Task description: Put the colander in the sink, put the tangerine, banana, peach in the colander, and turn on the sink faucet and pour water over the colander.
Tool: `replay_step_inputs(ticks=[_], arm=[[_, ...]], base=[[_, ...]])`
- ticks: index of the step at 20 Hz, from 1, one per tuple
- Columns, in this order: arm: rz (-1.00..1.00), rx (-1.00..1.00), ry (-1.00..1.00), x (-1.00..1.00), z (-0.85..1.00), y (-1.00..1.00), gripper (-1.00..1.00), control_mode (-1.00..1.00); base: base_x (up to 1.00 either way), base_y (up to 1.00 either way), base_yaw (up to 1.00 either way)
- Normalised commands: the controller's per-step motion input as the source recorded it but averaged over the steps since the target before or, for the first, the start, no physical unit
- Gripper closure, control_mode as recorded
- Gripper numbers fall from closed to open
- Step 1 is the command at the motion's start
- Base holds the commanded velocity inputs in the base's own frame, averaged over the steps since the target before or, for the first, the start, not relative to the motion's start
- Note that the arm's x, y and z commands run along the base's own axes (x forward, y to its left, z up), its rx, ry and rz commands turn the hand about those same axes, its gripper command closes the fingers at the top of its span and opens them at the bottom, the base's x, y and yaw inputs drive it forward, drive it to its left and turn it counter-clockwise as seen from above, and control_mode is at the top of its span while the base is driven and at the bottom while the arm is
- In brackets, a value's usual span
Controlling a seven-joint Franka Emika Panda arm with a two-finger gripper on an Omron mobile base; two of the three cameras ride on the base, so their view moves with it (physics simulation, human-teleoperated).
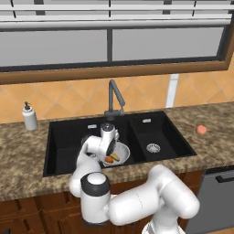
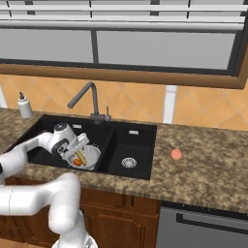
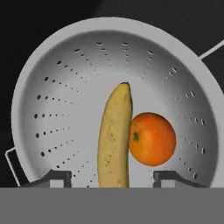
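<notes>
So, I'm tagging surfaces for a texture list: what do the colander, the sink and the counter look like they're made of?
The colander looks like satin metal or grey plastic: soft shaded gradients, punched holes; it could be either. The sink looks like matte black composite, showing no sharp reflections. The counter looks like polished granite, speckled brown and grey.

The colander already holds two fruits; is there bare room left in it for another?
Yes. The colander is bare left of the banana, between it and the rim, and across the far wall beyond the banana's tip. It is crowded where the tangerine touches the banana. The open fingers straddle only the banana. The peach waits on the counter.
</notes>
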Motion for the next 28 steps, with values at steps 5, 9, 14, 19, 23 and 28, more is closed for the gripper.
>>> replay_step_inputs(ticks=[5, 9, 14, 19, 23, 28], arm=[[-0.08, 0.0, -0.4, -0.72, 0.26, 0.11, -1.0, -1.0], [-0.02, 0.0, -0.44, -0.96, 0.87, 0.35, -1.0, -1.0], [0.01, 0.0, -0.19, -0.87, 1.0, 0.3, -1.0, -1.0], [0.0, 0.01, 0.02, -0.71, 1.0, 0.07, -1.0, -1.0], [0.0, 0.09, 0.08, -0.64, 1.0, -0.03, -1.0, -1.0], [-0.04, 0.07, 0.11, -0.75, 1.0, -0.15, -1.0, -1.0]], base=[[0.0, 0.0, 0.0], [0.0, 0.0, 0.0], [0.0, 0.0, 0.0], [0.0, 0.0, 0.0], [0.0, 0.0, 0.0], [0.0, 0.0, 0.0]])
